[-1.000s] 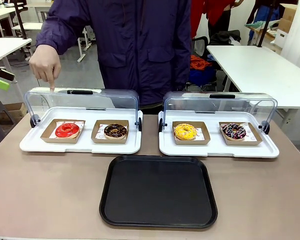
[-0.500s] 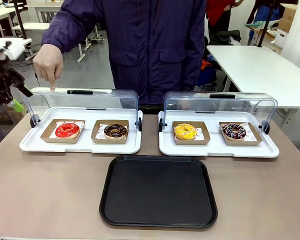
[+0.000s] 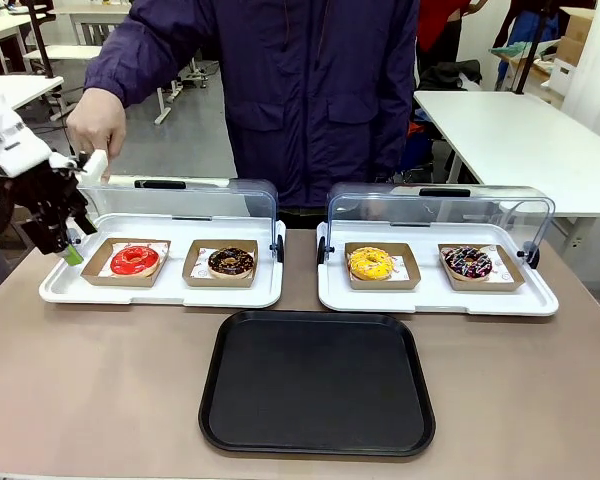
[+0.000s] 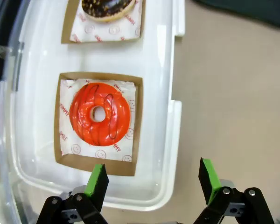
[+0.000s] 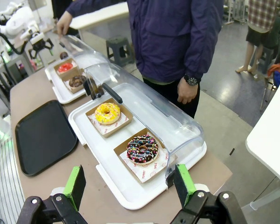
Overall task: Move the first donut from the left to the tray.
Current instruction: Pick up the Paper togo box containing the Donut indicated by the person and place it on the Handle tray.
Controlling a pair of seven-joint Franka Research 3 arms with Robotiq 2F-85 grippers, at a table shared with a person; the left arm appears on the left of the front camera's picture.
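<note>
We log the left gripper (image 4: pixel 152 172) as released: jaws spread wide, nothing between the pads, hanging over the near rim of the white tray (image 4: pixel 158 70). In the left wrist view the red donut (image 4: pixel 99 114) sits in its cardboard dish (image 4: pixel 138 126) at about 11 o'clock of the gripper's midpoint, clear of both fingers. We judge the step in hand to be the approach. To do it well we centre over the dish first, then go down under the raised clear lid (image 3: pixel 170 205), and pinch a dish wall rather than the icing. In the front view the chocolate donut (image 3: pixel 230 262) lies at 3 o'clock of the red one, so we keep off that side. The person's hand (image 3: pixel 98 122) is near the lid's far left corner. The black tray (image 3: pixel 317 385) waits bare at 4 o'clock. The right gripper (image 5: pixel 129 184) is also spread and holds nothing.
</note>
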